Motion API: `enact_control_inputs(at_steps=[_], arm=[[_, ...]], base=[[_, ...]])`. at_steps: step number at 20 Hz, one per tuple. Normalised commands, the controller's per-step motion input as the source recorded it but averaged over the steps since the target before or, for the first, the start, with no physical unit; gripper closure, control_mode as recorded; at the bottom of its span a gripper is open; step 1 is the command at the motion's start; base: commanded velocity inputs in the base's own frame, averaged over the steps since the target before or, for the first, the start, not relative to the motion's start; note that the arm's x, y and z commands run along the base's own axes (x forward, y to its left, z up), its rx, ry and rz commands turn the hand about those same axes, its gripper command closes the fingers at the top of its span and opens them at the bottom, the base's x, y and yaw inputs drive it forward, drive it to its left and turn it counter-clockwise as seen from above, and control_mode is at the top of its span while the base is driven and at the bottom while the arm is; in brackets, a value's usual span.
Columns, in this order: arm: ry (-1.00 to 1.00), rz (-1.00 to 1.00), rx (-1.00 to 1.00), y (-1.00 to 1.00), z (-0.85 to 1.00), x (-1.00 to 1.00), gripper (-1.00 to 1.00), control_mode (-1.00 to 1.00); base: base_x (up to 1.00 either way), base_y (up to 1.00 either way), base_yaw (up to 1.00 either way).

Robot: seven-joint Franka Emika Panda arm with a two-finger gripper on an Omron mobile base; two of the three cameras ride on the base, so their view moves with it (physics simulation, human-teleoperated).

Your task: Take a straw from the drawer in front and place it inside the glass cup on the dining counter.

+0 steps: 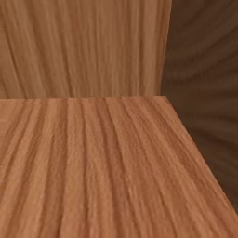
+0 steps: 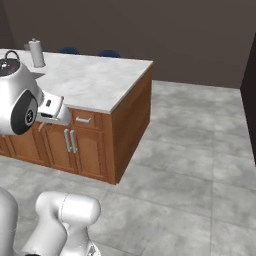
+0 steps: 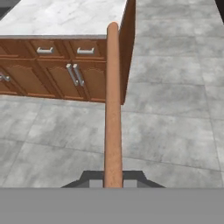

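A reddish-brown straw runs up the middle of the hand view, with my gripper shut on its lower end. It points toward the corner of the dining counter, a white marble top on a brown wood base. In the right base view my white hand hovers beside the near edge of the dining counter, over the grey floor. The glass cup and the drawer are out of view.
A white paper-towel roll stands at the counter's far left, and two navy stools peek up behind it. Small drawers and cabinet doors line the counter's base. Grey tiled floor spreads to the right. Brown wood panels fill the left base view.
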Motion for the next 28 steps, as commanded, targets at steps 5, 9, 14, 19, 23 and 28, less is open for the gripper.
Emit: enact_control_inputs(at_steps=[5,9,14,19,23,28], arm=[[0.0,0.0,0.0,0.0,0.0,0.0,1.0,1.0],[0.0,0.0,0.0,0.0,0.0,0.0,1.0,1.0],[0.0,0.0,0.0,0.0,0.0,0.0,1.0,1.0],[0.0,0.0,0.0,0.0,0.0,0.0,1.0,1.0],[0.0,0.0,0.0,0.0,0.0,0.0,1.0,1.0],[0.0,0.0,0.0,0.0,0.0,0.0,1.0,1.0]], base=[[0.0,0.93,0.02],[0.04,1.0,0.0],[0.85,0.96,-0.09],[1.0,0.66,-0.09],[1.0,-0.06,-0.11],[1.0,-0.62,-0.45]])
